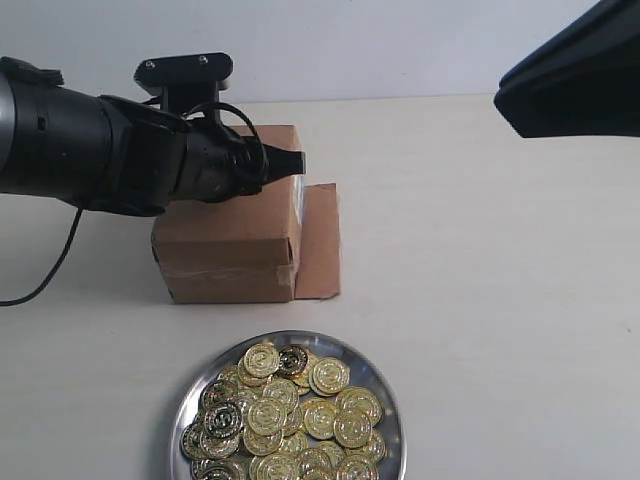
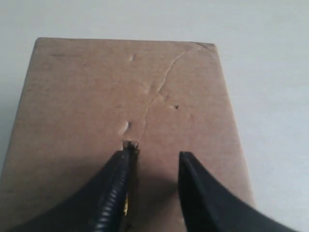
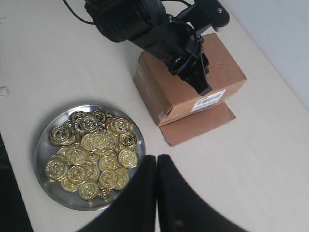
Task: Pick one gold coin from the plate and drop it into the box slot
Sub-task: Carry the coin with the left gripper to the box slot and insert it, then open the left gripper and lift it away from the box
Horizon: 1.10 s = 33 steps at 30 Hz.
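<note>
The brown cardboard box (image 1: 230,235) stands behind the silver plate (image 1: 392,402), which is heaped with gold coins (image 1: 290,415). My left gripper (image 1: 290,162) hovers just over the box top (image 2: 96,87) and is open (image 2: 155,153). The ragged dark slot (image 2: 131,146) runs along one finger (image 2: 113,188), and a thin gold coin edge (image 2: 126,205) shows in the slot beside that finger. Nothing lies between the jaws. My right gripper (image 3: 157,157) is shut and empty, held high above the table near the plate (image 3: 41,150) and its coins (image 3: 91,150).
A loose cardboard flap (image 1: 320,245) lies flat on the table against the box's right side, below a white label (image 3: 208,100). The right arm (image 1: 570,85) hangs at the top right. A black cable (image 1: 50,270) trails on the left.
</note>
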### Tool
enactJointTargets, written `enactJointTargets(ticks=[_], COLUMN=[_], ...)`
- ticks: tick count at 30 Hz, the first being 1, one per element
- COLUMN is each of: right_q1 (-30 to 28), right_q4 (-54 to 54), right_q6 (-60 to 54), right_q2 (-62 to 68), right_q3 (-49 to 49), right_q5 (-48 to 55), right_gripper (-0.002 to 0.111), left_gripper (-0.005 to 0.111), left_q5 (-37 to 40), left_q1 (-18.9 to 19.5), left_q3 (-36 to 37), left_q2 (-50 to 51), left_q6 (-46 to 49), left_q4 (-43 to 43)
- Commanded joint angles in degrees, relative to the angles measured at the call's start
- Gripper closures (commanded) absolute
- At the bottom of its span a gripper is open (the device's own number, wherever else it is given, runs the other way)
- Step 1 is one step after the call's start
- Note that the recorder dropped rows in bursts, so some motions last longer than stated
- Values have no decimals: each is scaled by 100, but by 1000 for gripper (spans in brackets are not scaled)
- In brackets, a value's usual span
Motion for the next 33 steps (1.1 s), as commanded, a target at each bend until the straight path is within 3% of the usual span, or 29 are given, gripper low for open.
enactJointTargets(ticks=[1,15,18,22,23,26,29,33], right_q1=[6,6,6,6,6,6,6,6], right_q4=[-20,-32,-32,-32,-49,-269,-400,-375], right_q6=[10,10,10,10,10,-55,-55,-1], right_q2=[-14,-14,-14,-14,-14,-14,-14,-14], right_q3=[11,11,11,11,11,11,11,11], right_q5=[-11,-11,-11,-11,-11,-51,-222,-244], right_gripper=[108,108,108,108,108,108,108,108], left_gripper=[49,48,63,102,106,107,107,107], left_q5=[-19,33,43,43,32,-2,47,45], left_q1=[-19,-19,-43,-264,-357,-719,-1100,-1309], left_q3=[-14,-14,-14,-14,-14,-14,76,215], left_q2=[34,-619,-938,-1495,-1654,-2319,-3161,-3896], left_q6=[22,118,293,974,1290,2024,2169,2342], left_q4=[-38,-38,-38,-38,-38,-38,-38,-38])
